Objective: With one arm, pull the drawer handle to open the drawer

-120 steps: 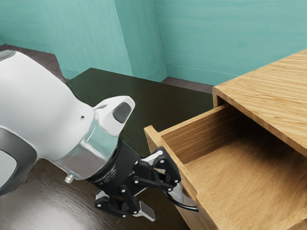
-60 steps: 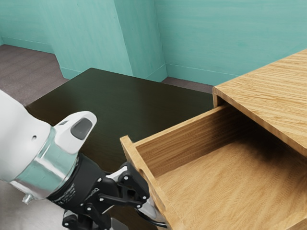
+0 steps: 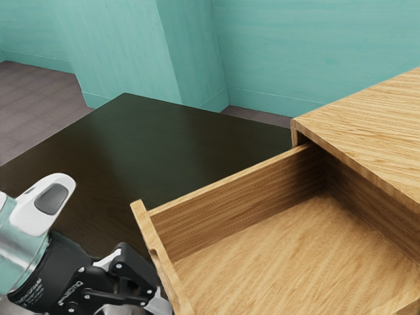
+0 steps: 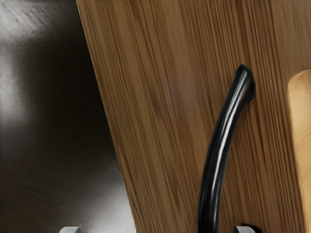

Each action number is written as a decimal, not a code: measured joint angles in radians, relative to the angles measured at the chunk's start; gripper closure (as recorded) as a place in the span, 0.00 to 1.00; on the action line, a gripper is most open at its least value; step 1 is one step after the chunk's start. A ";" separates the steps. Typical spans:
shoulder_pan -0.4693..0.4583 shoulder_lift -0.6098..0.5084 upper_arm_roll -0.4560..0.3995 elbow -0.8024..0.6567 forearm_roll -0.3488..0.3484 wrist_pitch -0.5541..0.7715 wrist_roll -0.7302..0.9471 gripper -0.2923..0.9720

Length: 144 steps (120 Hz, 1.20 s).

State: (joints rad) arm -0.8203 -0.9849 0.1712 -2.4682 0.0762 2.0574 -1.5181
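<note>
The wooden drawer (image 3: 230, 197) stands pulled far out of the cabinet (image 3: 374, 125), and its inside is bare. My gripper (image 3: 147, 298) is at the exterior view's lower left, right against the drawer's front panel (image 3: 152, 249). In the wrist view the black curved handle (image 4: 223, 145) runs down the drawer front (image 4: 165, 97) and passes between my fingers. The two grey fingertips (image 4: 71, 229) stand wide apart, with the handle close to one of them. The gripper (image 4: 156, 230) is open, hooked around the handle.
The cabinet sits on a dark tabletop (image 3: 144, 144) that stretches toward the teal wall (image 3: 295, 46). Brown floor (image 3: 33, 98) lies beyond the table at the exterior view's left.
My hand has moved toward the exterior view's lower left, and the drawer has slid out with it, from about half open to far out.
</note>
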 joint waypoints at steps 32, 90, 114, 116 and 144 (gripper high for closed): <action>0.001 -0.048 -0.001 -0.028 0.009 -0.021 -0.028 0.48; -0.002 -0.201 -0.024 -0.060 0.058 -0.082 -0.053 0.27; 0.007 0.040 -0.335 0.446 0.062 -0.218 -0.059 0.25; 0.003 0.085 -0.366 0.515 0.054 -0.233 -0.060 0.25; -0.393 0.810 -0.330 1.022 0.037 -0.359 -0.055 0.24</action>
State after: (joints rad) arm -1.2129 -0.1752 -0.1589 -1.4460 0.1134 1.6986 -1.5728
